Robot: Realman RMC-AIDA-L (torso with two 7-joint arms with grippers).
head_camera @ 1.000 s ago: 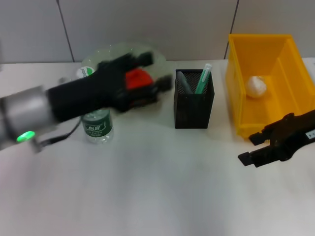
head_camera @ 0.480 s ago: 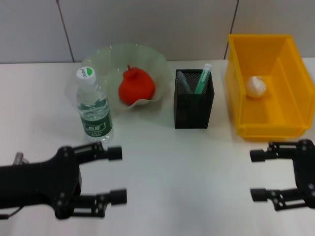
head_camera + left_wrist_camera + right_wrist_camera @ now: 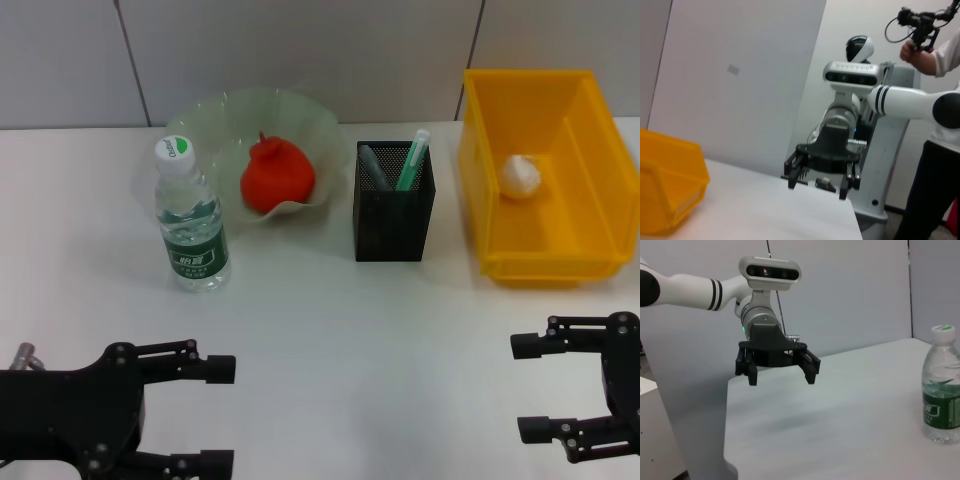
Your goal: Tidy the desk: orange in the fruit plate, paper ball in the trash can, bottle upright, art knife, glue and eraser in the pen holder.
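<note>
Little looks left to go wrong: both claws sit spread and empty at the near desk edge, the left gripper (image 3: 210,415) nearest the upright bottle (image 3: 190,224), which a careless lift could topple. Right of the pen holder (image 3: 393,205), the yellow bin (image 3: 540,160) holds the paper ball (image 3: 520,176); left, the fruit plate (image 3: 250,120) holds the orange (image 3: 277,178). The right gripper (image 3: 535,388) idles below the bin.

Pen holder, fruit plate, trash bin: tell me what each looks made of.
The pen holder looks like black metal mesh; its walls show a fine perforated grid. The fruit plate seems translucent, faintly green glass or plastic with a wavy rim; which one is unclear. The trash bin looks like smooth, opaque yellow moulded plastic.
</note>
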